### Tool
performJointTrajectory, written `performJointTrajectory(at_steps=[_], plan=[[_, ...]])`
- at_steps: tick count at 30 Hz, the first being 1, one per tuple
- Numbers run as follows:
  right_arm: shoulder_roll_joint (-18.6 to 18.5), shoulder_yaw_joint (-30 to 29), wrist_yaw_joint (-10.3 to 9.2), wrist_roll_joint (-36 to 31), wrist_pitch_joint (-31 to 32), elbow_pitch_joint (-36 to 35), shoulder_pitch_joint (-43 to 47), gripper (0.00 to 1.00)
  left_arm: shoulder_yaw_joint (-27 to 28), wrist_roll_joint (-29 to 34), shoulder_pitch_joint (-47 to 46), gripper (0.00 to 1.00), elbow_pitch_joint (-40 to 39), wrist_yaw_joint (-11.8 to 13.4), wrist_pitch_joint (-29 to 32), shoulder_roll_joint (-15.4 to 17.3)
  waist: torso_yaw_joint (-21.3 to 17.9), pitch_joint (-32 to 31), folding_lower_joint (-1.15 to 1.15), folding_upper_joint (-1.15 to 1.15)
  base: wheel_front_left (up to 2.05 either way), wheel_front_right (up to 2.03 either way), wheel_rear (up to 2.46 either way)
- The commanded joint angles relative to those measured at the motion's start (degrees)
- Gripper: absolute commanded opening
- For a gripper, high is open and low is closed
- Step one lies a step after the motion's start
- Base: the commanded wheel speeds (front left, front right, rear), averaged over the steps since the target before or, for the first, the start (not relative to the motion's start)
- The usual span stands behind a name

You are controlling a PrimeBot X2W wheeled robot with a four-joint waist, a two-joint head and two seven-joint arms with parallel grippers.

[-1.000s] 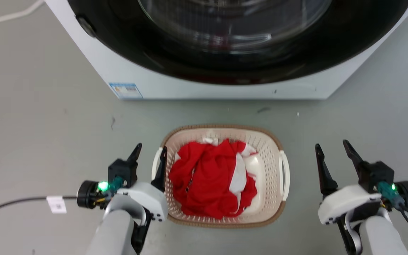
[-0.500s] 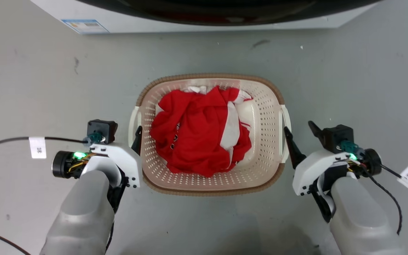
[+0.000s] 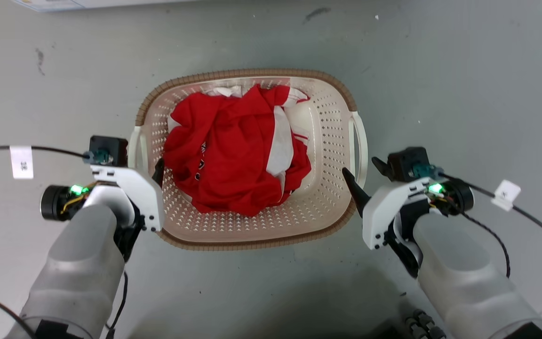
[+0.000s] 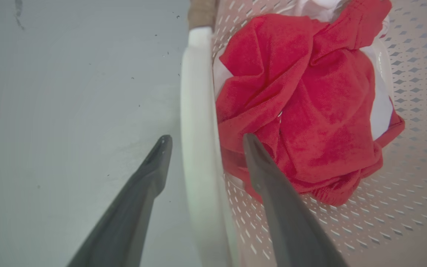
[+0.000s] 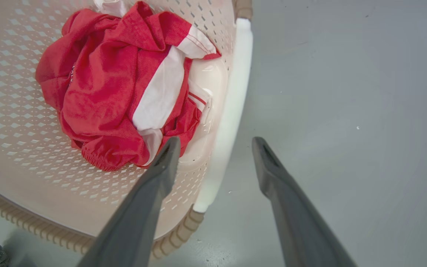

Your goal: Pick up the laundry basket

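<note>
The laundry basket [image 3: 252, 74] stands on the grey floor, cream with perforated walls, a brown rim and red and white clothes [image 3: 233, 150] inside. My left gripper [image 3: 141, 165] is open astride the white left handle [image 3: 135, 146]. In the left wrist view that left gripper [image 4: 206, 138] has one finger outside the handle [image 4: 195, 92] and one inside the basket. My right gripper [image 3: 359, 165] is open at the right handle [image 3: 359, 136]. The right wrist view shows the right gripper [image 5: 216, 141] straddling the handle [image 5: 235, 85], one finger over the basket wall [image 5: 20, 122].
The white base of the washing machine [image 3: 64, 4] edges the top left. A black cable with a white tag [image 3: 21, 162] trails left of the left arm, and another tagged cable [image 3: 506, 194] runs right of the right arm. Grey floor surrounds the basket.
The head camera has tilted down, so the washing machine has slid out of the top. My right gripper has come in from beside the basket to its right handle. The left stays at the left handle.
</note>
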Motion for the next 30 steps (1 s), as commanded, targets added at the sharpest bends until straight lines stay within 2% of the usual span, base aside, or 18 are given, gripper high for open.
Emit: performJointTrajectory(at_steps=[1,8,9,10,11,21,30], plan=[[0.04,1.08,-0.03,0.73,0.45,0.52,-1.83,1.00,-0.61,-0.60,-1.33,1.00,0.04,0.06,0.25,0.23,-0.23,0.97,-0.01,0.00,0.00,0.00,0.00],[0.02,5.76,-0.04,5.31,2.74,4.59,-7.17,1.00,-4.23,-5.23,-4.88,1.00,0.74,0.06,2.21,0.22,0.51,2.93,-0.01,0.00,0.00,0.00,0.00],[0.03,6.11,-0.04,5.98,3.03,5.00,-7.51,1.00,-4.69,-5.99,-5.18,0.72,0.76,0.06,2.72,0.06,0.64,3.07,-0.01,0.00,0.00,0.00,0.00],[0.03,6.48,-0.03,6.53,3.24,5.40,-7.83,0.27,-5.35,-6.85,-5.34,0.00,0.64,0.06,3.55,-0.16,0.72,3.17,-0.01,0.00,0.00,0.00,0.00],[0.03,6.90,-0.04,6.97,3.52,5.57,-8.15,0.00,-6.11,-7.49,-5.47,0.00,0.42,0.06,4.27,-0.23,0.80,3.25,-0.01,0.00,0.00,0.00,0.00],[0.17,10.98,0.06,10.35,4.23,7.07,-8.92,0.00,-11.49,-12.72,-5.29,0.00,-0.59,-0.02,5.53,-0.24,1.29,1.93,-0.01,0.00,0.00,0.00,0.00],[0.23,14.37,0.10,14.43,9.85,8.38,-7.44,0.00,-16.32,-19.78,-2.95,0.00,-0.64,-0.10,11.49,-2.34,2.52,-6.18,-0.01,0.00,0.00,0.00,0.00]])
